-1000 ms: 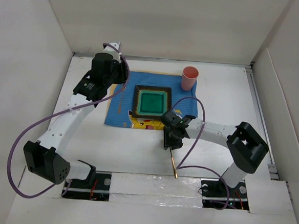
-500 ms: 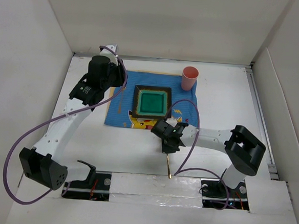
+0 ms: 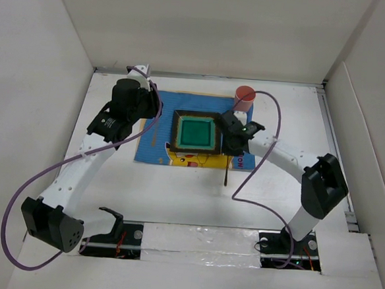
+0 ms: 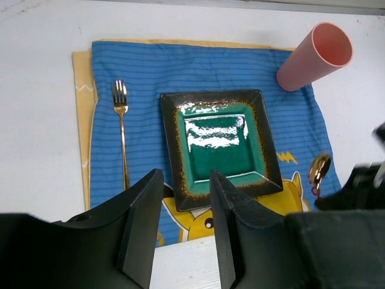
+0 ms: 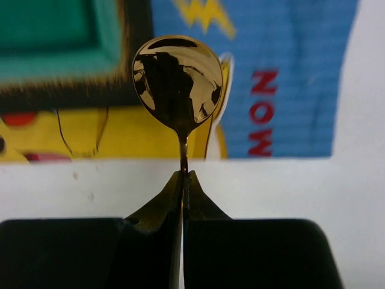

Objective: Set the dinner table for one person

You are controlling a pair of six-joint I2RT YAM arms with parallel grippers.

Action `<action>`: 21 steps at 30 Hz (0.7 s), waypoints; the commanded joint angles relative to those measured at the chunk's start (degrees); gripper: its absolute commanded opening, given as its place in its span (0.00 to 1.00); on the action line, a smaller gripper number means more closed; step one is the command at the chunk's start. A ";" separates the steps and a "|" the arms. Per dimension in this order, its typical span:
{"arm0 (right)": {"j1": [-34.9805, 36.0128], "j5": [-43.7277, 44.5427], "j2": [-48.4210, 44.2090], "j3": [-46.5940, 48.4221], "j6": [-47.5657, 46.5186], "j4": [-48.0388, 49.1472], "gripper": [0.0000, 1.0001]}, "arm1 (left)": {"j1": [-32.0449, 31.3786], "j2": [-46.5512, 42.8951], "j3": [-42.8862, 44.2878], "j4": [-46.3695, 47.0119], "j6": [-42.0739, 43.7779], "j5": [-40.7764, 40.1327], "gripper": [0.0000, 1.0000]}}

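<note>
One spoon [image 5: 176,81] moved to placemat [image 4: 180,66], right gripper [image 5: 183,180] grasping it | left gripper [image 4: 185,180] released | one fork [image 4: 122,132], plate [image 4: 218,144], cup [image 4: 313,57]

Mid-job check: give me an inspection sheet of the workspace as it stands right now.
Surface: white table, blue placemat laid flat on it.
Job's things: green plate centred on placemat; fork on placemat left of plate; pink cup at placemat's far right corner; spoon held over placemat's near right part.
Clutter: nothing seen.
Grippers: left gripper open, empty; right gripper shut on spoon handle.
Cables: purple cables loop off both arms.
Surroundings: white wall panels.
</note>
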 commanded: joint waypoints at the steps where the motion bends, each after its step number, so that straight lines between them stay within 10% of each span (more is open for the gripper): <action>1: -4.99 3.97 1.55 5.85 -7.64 2.76 0.00 | -1.13 -2.07 -0.69 1.72 -0.04 -0.10 0.34; 21: -15.71 0.45 22.99 28.35 -18.45 10.07 0.00 | -2.28 -0.40 -1.66 2.51 -0.83 -0.81 0.34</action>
